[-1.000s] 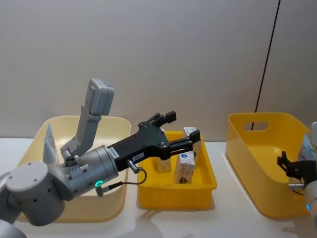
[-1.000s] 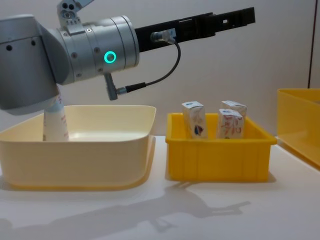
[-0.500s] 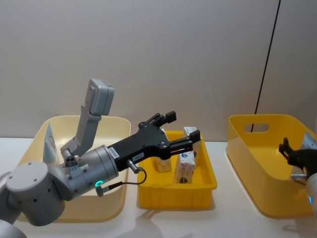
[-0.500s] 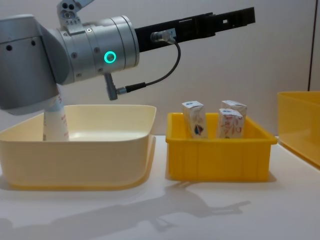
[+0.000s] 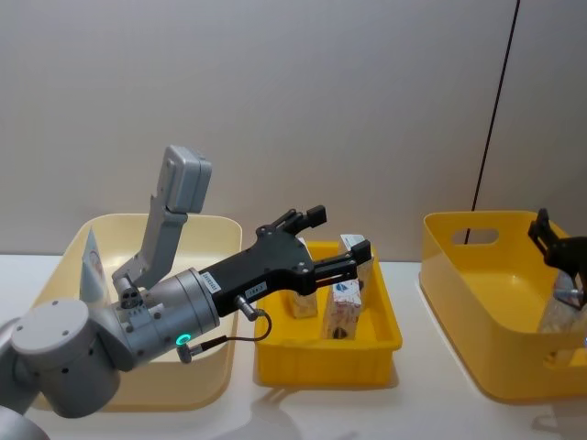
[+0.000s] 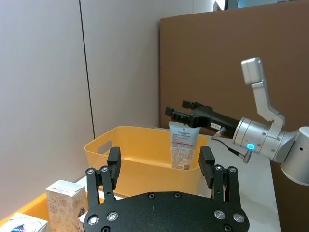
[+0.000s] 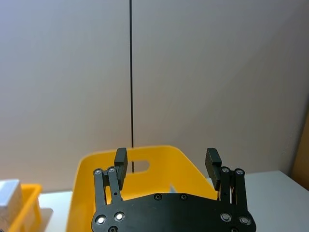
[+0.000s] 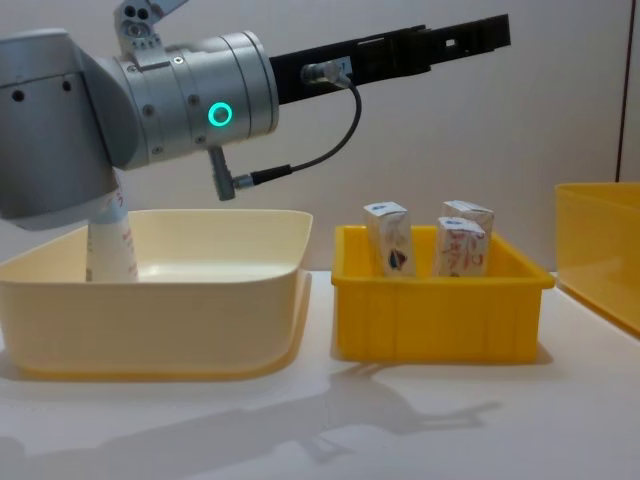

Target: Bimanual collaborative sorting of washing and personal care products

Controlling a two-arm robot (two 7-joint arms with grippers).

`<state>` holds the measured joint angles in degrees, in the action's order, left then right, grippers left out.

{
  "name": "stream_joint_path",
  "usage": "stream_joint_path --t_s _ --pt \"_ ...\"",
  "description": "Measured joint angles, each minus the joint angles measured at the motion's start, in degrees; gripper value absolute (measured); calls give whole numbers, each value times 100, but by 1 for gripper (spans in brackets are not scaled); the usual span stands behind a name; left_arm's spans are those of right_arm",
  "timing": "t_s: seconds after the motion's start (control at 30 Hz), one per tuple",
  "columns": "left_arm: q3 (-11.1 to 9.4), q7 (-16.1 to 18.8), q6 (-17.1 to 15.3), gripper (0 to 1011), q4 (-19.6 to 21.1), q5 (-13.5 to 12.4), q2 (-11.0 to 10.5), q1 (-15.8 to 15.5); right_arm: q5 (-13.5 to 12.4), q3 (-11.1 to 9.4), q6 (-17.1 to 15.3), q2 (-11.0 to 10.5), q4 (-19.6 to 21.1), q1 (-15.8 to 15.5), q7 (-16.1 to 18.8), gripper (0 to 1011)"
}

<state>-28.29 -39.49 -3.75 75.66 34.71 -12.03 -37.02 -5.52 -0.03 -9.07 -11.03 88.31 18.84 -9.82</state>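
Since a second ago my right gripper (image 7: pixel 166 157) has climbed. It was low inside the yellow tub (image 5: pixel 468 275) and now hangs above the rim at three o'clock of the head view. Its fingers are spread wide with nothing between them. The squeeze tube (image 6: pixel 184 150) stands on its own in that tub, just under the gripper, crimped end up. Nothing else has shifted, and the left arm has not moved.

The cream tub (image 8: pixel 200 320) at eight o'clock is the biggest piece. It is smooth, slightly glossy plastic with rounded corners and walls flaring to a rolled lip. The yellow tub at four o'clock is the same moulded kind but deeper, with an oval handle slot cut in its far wall.

My left gripper (image 5: pixel 342 230) reaches across from the left over the yellow bin (image 5: pixel 321 362). Its black flat-plate fingers are released and apart, holding nothing. That bin sits at six o'clock between the two tubs and is a shallow rectangular crate with a squared lip.

A second tube (image 8: pixel 108 245) stands in the cream tub's ten o'clock corner, tapered and pale with red print. Three cartons (image 8: pixel 390 238) stand upright in the bin: small white cardboard boxes, matt, with red-blue print.
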Motion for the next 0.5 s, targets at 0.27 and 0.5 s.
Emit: stream_joint_path --t_s 0.27,0.5 --pt "1 68 0 1003 33 -38 -11 44 -40 18 34 -12 48 -52 46 1001" --pt "23 425 22 1003 194 -252 -105 260 -173 183 119 -117 205 -302 215 1001"
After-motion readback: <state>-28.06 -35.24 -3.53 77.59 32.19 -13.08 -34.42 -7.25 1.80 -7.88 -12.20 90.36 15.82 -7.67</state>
